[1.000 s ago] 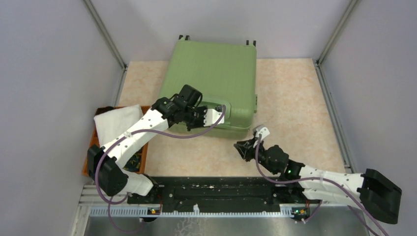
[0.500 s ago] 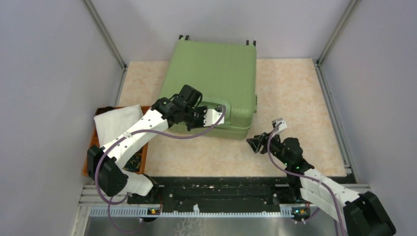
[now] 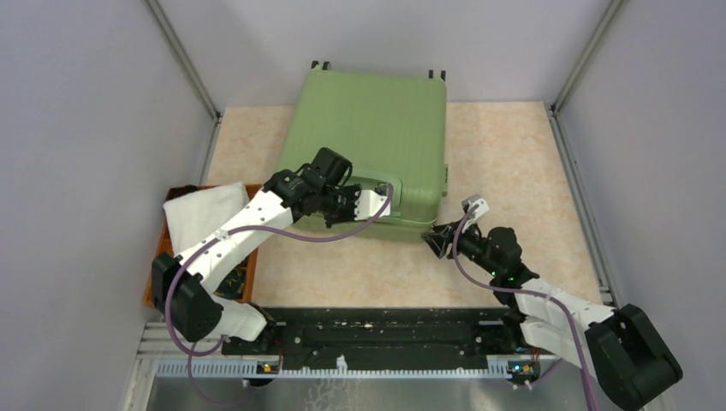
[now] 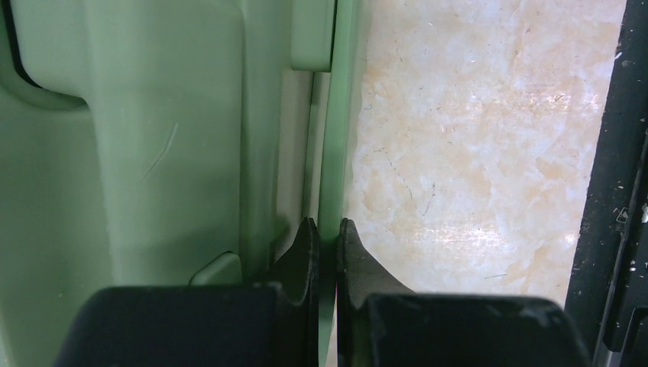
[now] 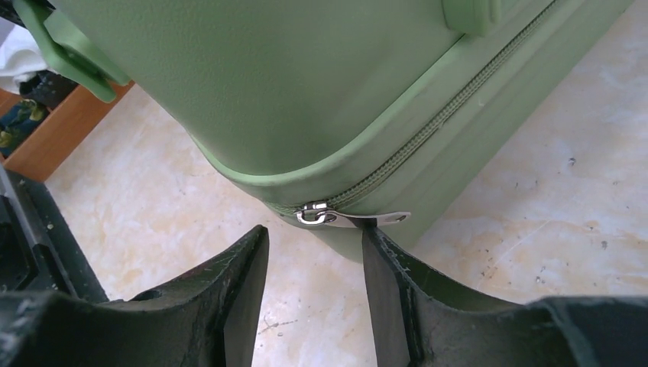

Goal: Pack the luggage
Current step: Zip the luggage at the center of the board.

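Corner of green suitcase (image 5: 267, 84) close up, zipper (image 5: 443, 115) running along rim. Metal zipper pull (image 5: 348, 219) at corner. Right gripper (image 5: 313, 229) spread, fingertips just beneath pull. Beige table (image 5: 535, 214).

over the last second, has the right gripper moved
Yes. The right gripper has moved forward and slightly right, closing on the near right corner of the suitcase, which stayed put.

Bright, even light from above; soft shadows lie beside the luggage (image 3: 368, 128). Glare whitens the table (image 4: 489, 229) in the left wrist view, where nearby surfaces blur.
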You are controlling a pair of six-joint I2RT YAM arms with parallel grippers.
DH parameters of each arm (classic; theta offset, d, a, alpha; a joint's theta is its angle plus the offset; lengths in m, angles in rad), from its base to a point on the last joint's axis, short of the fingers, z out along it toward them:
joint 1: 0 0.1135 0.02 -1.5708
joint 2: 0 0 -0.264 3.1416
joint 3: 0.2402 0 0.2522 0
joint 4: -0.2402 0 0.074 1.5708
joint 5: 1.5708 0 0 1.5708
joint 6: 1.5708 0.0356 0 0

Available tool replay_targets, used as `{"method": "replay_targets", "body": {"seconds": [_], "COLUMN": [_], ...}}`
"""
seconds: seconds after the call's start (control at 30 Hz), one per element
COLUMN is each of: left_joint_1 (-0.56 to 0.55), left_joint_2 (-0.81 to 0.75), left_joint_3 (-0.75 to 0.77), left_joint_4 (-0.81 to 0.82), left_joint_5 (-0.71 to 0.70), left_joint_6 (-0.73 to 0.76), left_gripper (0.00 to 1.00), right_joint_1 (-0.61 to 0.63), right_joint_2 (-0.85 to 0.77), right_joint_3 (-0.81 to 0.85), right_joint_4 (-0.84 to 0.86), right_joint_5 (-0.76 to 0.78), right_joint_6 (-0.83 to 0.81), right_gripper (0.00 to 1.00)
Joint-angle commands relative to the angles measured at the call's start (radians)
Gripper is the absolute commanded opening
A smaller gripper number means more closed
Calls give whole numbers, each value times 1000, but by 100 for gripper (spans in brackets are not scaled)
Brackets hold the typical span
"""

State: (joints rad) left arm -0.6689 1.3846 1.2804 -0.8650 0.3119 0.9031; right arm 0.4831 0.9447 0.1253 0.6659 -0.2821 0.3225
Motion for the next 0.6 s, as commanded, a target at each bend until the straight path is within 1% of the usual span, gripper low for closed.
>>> {"method": "replay_targets", "body": {"seconds": [0.0, 0.07, 0.13, 0.27, 0.37, 0.4, 0.57], "left_joint_1": [0, 0, -1, -2, -3, -3, -5], "left_joint_2": [-128, -128, -128, -130, -131, -131, -123], "left_joint_3": [65, 68, 71, 71, 74, 74, 80], "left_joint_4": [260, 257, 256, 255, 255, 254, 257], "left_joint_5": [23, 21, 20, 16, 14, 12, 18], "left_joint_6": [-31, -31, -31, -33, -33, -31, -33], "left_gripper": [0, 0, 0, 0, 0, 0, 0], "right_joint_1": [-3, -4, -4, -3, -3, -2, 32], "right_joint_2": [23, 23, 18, 1, -3, -4, -31], "right_joint_3": [36, 36, 36, 29, 26, 25, -7], "right_joint_4": [74, 84, 84, 104, 98, 98, 111], "right_joint_5": [16, 10, 8, -27, -56, -68, -58], "right_joint_6": [-53, -58, -61, -48, -17, -13, 13], "right_gripper": [48, 46, 40, 17, 2, 0, 0]}}
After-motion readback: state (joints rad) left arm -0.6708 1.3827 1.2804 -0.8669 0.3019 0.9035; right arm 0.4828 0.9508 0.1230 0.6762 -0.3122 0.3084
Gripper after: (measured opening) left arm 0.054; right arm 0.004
